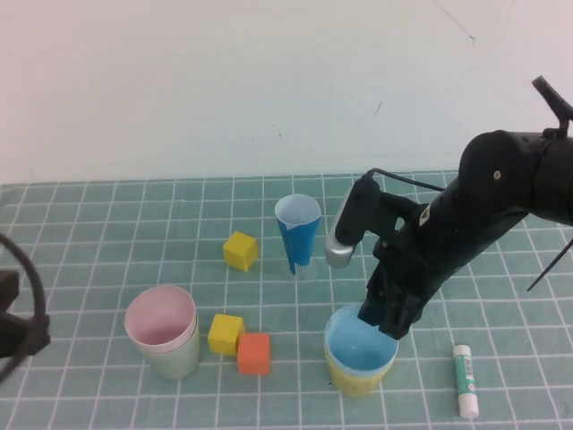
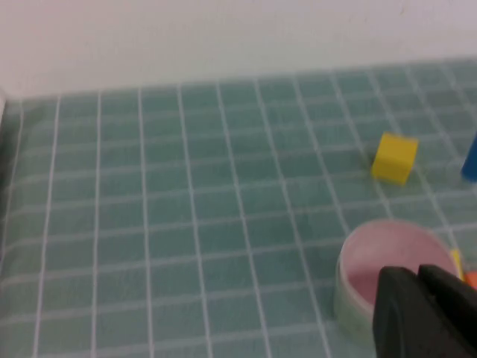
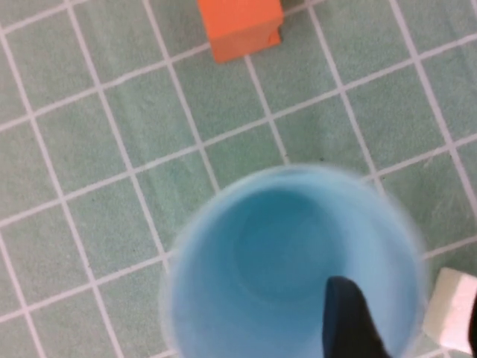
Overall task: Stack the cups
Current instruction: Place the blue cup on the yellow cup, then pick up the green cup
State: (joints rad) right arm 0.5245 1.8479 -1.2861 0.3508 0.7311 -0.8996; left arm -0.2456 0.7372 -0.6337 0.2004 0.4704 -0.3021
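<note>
My right gripper (image 1: 380, 320) is at the light blue cup (image 1: 358, 348)'s two o'clock rim; I can't tell its grip. My left gripper (image 2: 425, 313) is shut.

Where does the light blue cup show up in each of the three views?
High view: light blue cup nested in the yellow cup, lower centre-right, right gripper at its rim.
Left wrist view: not in it; left gripper near the pink cup.
Right wrist view: fills the lower middle.
Shared landmark: orange cube.
</note>
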